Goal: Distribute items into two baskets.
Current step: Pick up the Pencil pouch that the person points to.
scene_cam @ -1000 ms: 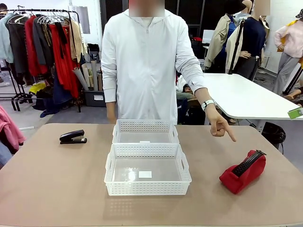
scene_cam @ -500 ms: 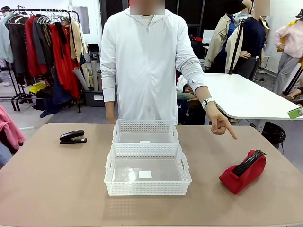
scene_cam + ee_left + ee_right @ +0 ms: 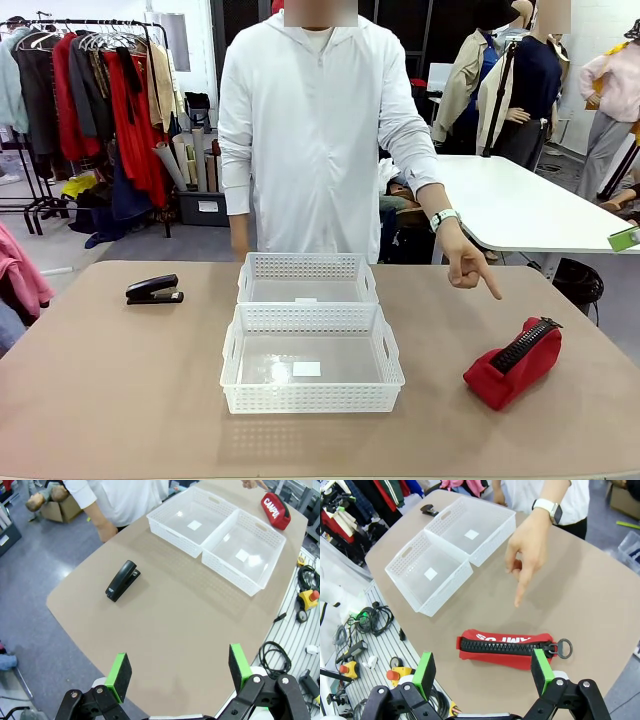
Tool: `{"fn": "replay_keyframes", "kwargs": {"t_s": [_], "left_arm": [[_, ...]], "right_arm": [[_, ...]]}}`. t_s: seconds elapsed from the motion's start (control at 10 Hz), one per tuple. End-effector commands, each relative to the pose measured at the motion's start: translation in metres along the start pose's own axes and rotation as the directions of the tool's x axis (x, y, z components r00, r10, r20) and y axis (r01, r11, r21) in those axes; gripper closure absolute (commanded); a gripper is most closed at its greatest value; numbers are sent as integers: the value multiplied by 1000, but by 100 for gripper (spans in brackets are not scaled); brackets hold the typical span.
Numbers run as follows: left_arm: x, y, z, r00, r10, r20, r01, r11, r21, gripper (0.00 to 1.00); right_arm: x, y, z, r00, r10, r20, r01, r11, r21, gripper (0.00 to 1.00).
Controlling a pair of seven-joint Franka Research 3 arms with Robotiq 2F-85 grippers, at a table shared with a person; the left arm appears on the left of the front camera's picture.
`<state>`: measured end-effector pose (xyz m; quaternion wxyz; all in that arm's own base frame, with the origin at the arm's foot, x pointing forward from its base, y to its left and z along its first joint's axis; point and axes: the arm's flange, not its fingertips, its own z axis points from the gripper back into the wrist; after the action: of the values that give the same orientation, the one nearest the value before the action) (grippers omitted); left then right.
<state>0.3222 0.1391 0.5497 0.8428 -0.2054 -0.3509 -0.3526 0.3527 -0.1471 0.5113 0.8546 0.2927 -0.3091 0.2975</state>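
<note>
Front view: red pouch (image 3: 512, 363) lower right on the worktop (image 3: 120, 380), black stapler (image 3: 153, 290) mid-left, two white baskets (image 3: 312, 397) touching end to end at centre. The person's hand (image 3: 467, 262) points down toward the pouch. The left end effector (image 3: 178, 670) and right end effector (image 3: 483, 671) are both spread wide, empty, the right one above the pouch.

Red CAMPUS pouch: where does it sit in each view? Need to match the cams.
Front view: red pouch lower right, on the table's right side.
Left wrist view: red pouch in the top right corner, beyond the two white baskets.
Right wrist view: red pouch low centre, lying crosswise.
Shared landmark: the two white baskets, set end to end.
</note>
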Motion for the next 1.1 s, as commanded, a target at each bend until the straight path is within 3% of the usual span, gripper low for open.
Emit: {"fn": "replay_keyframes", "kwargs": {"t_s": [0.0, 0.2, 0.5, 0.6, 0.8, 1.0], "left_arm": [[0, 0, 1, 1000, -7, 10, 7, 1000, -6, 0], [0, 0, 1, 1000, -7, 10, 7, 1000, -6, 0], [0, 0, 1, 1000, -7, 10, 7, 1000, -6, 0], [0, 0, 1, 1000, -7, 10, 7, 1000, -6, 0], [0, 0, 1, 1000, -7, 10, 7, 1000, -6, 0], [0, 0, 1, 1000, -7, 10, 7, 1000, -6, 0]], "right_arm": [[0, 0, 0, 1000, 0, 0, 0, 1000, 0, 0], [13, 4, -12, 982, -186, -42, 182, 980, -84, 0], [27, 19, -40, 929, -327, -171, 301, 940, -164, 0], [33, 22, -55, 887, -398, -234, 360, 913, -192, 0], [44, 28, -85, 747, -578, -327, 489, 812, -317, 0], [48, 30, -111, 559, -761, -329, 595, 644, -480, 0]]}}
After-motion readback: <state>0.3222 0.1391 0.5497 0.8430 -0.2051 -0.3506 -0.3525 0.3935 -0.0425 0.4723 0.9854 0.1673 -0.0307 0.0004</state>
